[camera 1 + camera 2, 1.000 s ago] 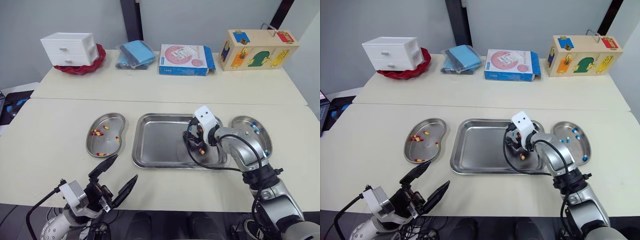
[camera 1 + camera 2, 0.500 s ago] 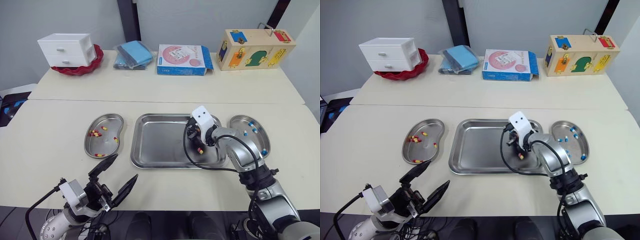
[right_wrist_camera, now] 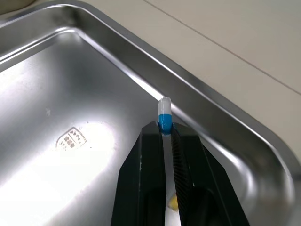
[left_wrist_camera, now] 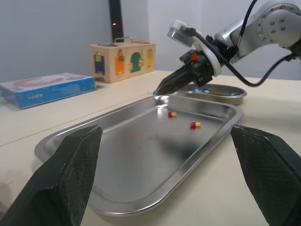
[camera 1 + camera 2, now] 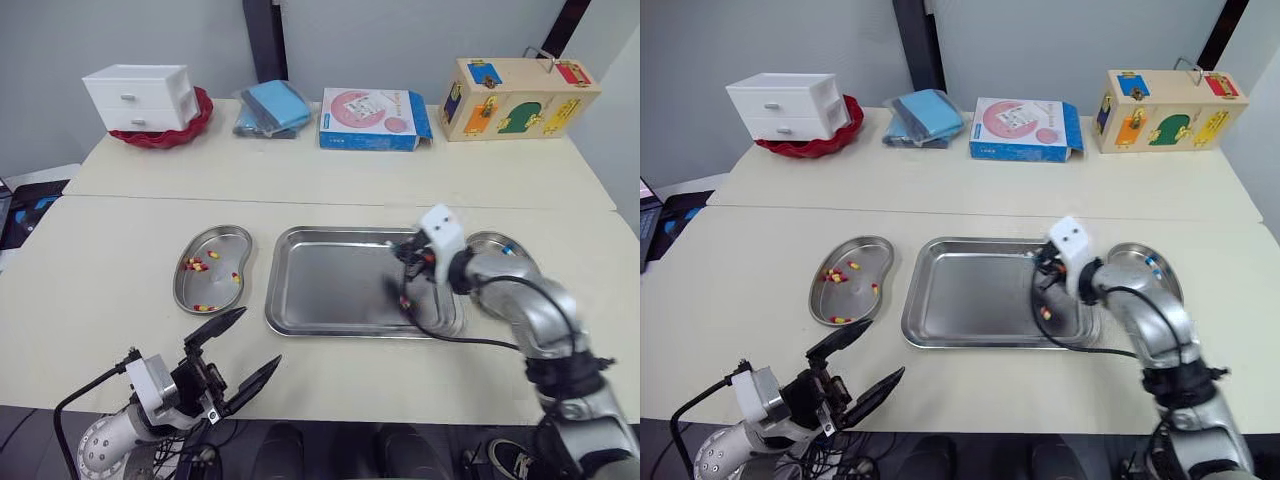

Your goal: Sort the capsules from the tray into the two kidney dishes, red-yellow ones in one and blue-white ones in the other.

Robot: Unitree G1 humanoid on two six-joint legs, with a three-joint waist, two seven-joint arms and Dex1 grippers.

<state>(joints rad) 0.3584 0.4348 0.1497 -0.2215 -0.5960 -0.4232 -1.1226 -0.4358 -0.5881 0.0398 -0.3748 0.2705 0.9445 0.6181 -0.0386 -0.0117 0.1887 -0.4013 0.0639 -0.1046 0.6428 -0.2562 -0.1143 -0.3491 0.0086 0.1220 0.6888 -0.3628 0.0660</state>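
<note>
Blue-white capsule [image 3: 164, 114] sits pinched by its blue end in your right gripper [image 3: 165, 135], fingers narrow on it, over the tray's [image 5: 330, 326] far right corner. Hold the pinch firm, lift clear of the rim, and release low over the right kidney dish [image 5: 488, 240], just beside the tray. Two red-yellow capsules [image 4: 172, 114] lie in the tray. Left gripper [image 5: 260, 336] hangs with fingers wide at the table's [image 5: 120, 250] front edge.

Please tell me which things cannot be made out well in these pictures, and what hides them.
Right kidney dish, left eye view: the right arm covers most of it, so its capsules cannot be counted.
Red-yellow capsules in the left kidney dish, eye views: too small to count surely.
Yellow piece, right wrist view: the fingers of the right tool, shut on a blue-white capsule, hide most of it.
</note>
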